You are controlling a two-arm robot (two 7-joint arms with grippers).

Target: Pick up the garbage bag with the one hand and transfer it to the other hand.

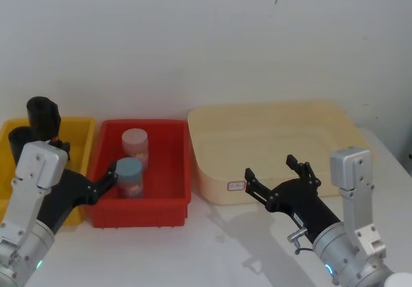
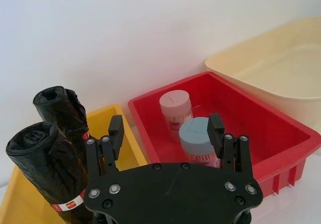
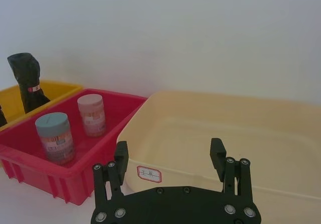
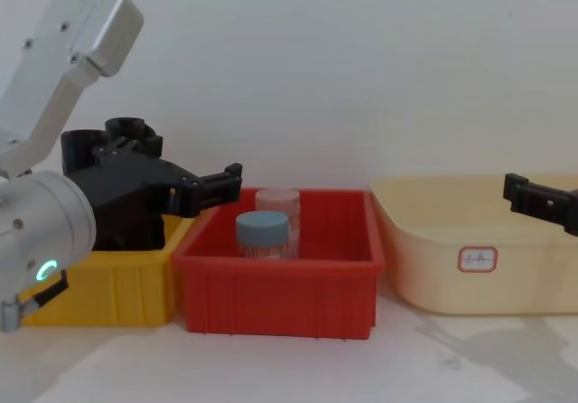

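Note:
The garbage bag (image 2: 37, 166), a black roll with a red-and-white label band low on its side, stands in the yellow bin (image 2: 118, 133); from the head view its top (image 1: 19, 139) sits near the bin's rim. A second, lumpier black roll (image 2: 62, 108) stands behind it and rises taller (image 1: 44, 114). My left gripper (image 2: 165, 131) is open and empty, just right of the rolls, with its fingers over the red bin's left wall (image 1: 103, 183). Over the cream tray's front edge my right gripper (image 1: 270, 168) is also open and holds nothing.
The red bin (image 1: 174, 213) in the middle holds a blue-lidded jar (image 1: 129, 177) and a pink-lidded jar (image 1: 135, 147). The cream tray (image 1: 270, 123) stands at the right, with a small label on its front wall. A white wall closes the back. Bare table lies in front.

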